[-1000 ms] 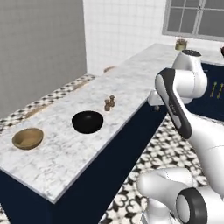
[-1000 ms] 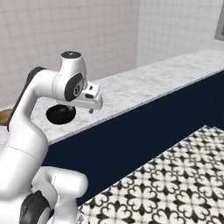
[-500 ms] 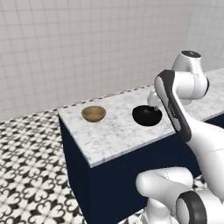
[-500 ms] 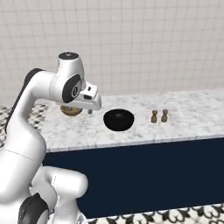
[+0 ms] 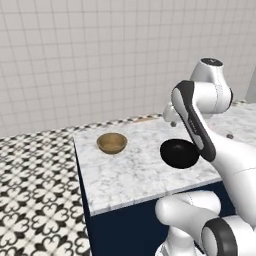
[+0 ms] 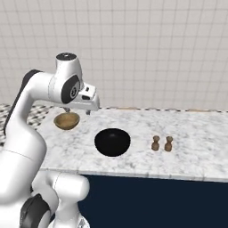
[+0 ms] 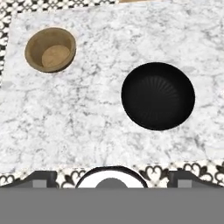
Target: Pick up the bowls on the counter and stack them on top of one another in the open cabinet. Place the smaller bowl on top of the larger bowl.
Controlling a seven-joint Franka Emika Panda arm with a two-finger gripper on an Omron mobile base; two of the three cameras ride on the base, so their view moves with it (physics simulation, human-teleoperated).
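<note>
The claw (image 6: 76, 109) hangs above the table (image 6: 196, 151); whether it is spread, I cannot tell. Below it stand the larger bowl (image 7: 158, 96) and the smaller bowl (image 7: 50, 49), well apart (both hold nothing).

We noted the tabletop (image 5: 130, 175) as white-grey veined marble over a dark navy base. The smaller bowl (image 5: 111, 143) was tan-brown, lighter inside; the larger bowl (image 5: 179, 153) glossy black. Two small shakers (image 6: 162, 143) were brown. Floor (image 5: 35, 190): black-and-white floral tile. Wall (image 5: 90, 55): off-white square tiles.
</note>
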